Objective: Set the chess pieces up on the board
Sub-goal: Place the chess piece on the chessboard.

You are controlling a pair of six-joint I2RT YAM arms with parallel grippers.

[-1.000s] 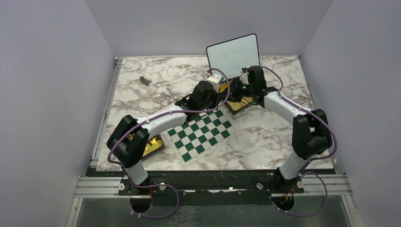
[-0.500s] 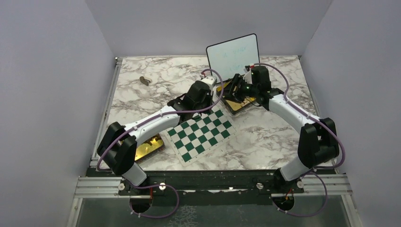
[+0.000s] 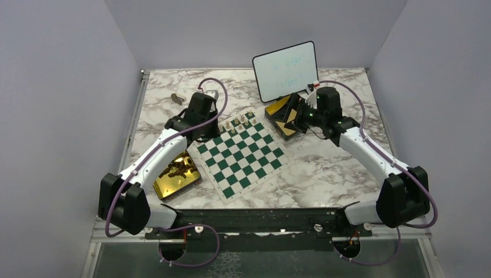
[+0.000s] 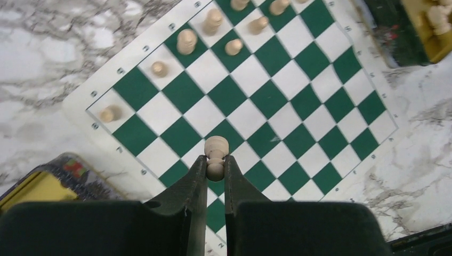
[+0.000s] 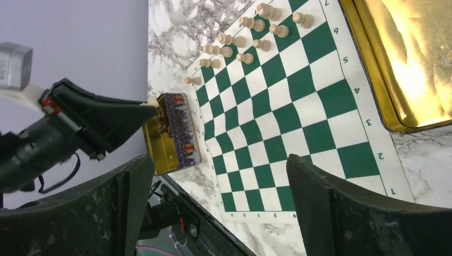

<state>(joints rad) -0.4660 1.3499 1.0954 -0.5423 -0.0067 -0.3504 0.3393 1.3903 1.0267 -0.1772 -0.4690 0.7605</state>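
Note:
The green and white board (image 3: 246,155) lies at mid-table. Several pale chess pieces (image 3: 238,122) stand along its far edge, also seen as the pale chess pieces (image 4: 186,41) in the left wrist view. My left gripper (image 4: 215,166) hovers over the board's left part, shut on a pale pawn (image 4: 216,145) whose base sticks out past the fingertips. From above, the left gripper (image 3: 204,134) is at the board's far left corner. My right gripper (image 3: 285,117) hangs over a gold tin (image 3: 277,108) off the board's far right corner. The right gripper (image 5: 221,181) is wide open with nothing in it.
A second gold tin (image 3: 176,176) holding dark pieces lies left of the board. A small framed whiteboard (image 3: 285,69) stands at the back behind the right tin. A small brown object (image 3: 177,98) rests on the marble at the far left.
My left arm has swung left from the far right tin to the board's left side, still shut. My right gripper has gone from shut to wide open and drawn back to the right.

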